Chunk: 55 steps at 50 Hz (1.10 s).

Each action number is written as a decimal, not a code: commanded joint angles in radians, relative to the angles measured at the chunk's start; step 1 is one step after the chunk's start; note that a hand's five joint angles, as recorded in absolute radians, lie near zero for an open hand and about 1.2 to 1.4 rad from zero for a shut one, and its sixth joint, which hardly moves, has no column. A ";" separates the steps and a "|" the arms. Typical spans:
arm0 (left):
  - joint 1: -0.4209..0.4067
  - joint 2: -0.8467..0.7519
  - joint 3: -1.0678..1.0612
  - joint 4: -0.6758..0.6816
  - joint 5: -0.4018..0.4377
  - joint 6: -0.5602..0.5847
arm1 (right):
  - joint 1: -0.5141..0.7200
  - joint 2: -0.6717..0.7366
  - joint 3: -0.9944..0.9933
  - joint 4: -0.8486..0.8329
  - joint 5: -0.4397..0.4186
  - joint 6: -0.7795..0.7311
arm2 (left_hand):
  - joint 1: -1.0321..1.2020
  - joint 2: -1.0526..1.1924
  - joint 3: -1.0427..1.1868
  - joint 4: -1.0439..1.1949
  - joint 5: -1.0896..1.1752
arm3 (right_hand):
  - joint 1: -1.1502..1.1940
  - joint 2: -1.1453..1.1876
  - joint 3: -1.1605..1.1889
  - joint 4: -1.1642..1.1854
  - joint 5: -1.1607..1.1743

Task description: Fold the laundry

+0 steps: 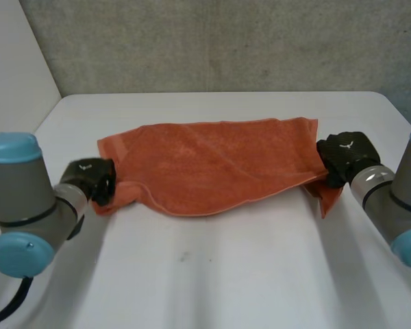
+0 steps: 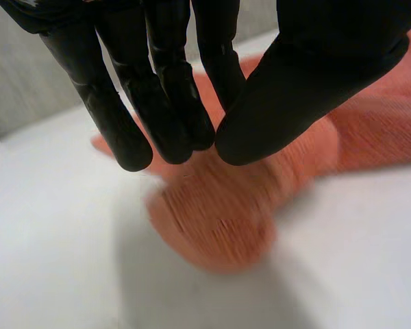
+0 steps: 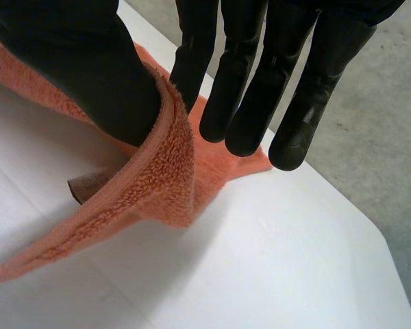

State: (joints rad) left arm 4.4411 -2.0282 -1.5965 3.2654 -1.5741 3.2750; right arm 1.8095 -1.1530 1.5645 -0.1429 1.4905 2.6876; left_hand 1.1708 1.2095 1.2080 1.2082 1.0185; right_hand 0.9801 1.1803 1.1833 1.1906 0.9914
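Right, starting at the left: the left hand [image 1: 89,179] sits at the left end of the orange towel [image 1: 212,164]. The towel lies spread crosswise on the white table [image 1: 226,274], rumpled rather than flat. In the left wrist view, the fingers [image 2: 127,130] are straight and bunched side by side, with the thumb [image 2: 294,96] tip sitting close beside them. Together they pinch the towel near its corner, which hangs just below them.

Across the middle, the cloth runs wide, and its near edge bows toward the front of the table.

Now the right end: the right hand [image 1: 344,156] is at the towel's right edge. Its wrist view shows the fingers [image 3: 240,89] straight and nearly closed toward the thumb [image 3: 89,75], with the towel's edge gripped between thumb and index finger. The hemmed edge is draped up over that thumb, raised off the table, and the corner trails down to the tabletop beside it.
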 commanded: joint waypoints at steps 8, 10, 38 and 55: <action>0.066 0.230 -0.078 -0.001 0.037 0.002 | -0.052 -0.152 -0.030 0.212 -0.110 -0.022 | -0.178 -0.217 -0.215 -0.216 -0.200 | 0.416 0.216 0.213 0.206 0.230; 0.064 0.227 -0.092 -0.001 0.046 0.002 | -0.050 -0.149 -0.020 0.210 -0.125 -0.017 | -0.653 -0.692 -0.690 -0.690 -0.675 | 0.416 0.216 0.213 0.206 0.230; -0.097 -0.112 0.024 0.036 0.017 -0.023 | -0.045 -0.040 0.002 0.154 -0.130 -0.022 | -0.518 -0.556 -0.555 -0.555 -0.540 | 0.416 0.216 0.213 0.206 0.230; -0.077 0.133 -0.106 0.123 -0.104 -0.005 | -0.055 -0.059 -0.021 0.196 -0.118 -0.037 | 0.225 0.187 0.188 0.188 0.203 | 0.416 0.216 0.213 0.206 0.230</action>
State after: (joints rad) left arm 4.3562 -2.0496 -1.6248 3.3854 -1.6801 3.2625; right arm 1.7600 -1.1921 1.5578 0.0174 1.3674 2.6583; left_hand 1.1520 1.1950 1.1937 1.1921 1.0026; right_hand 0.9801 1.1803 1.1833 1.1907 0.9915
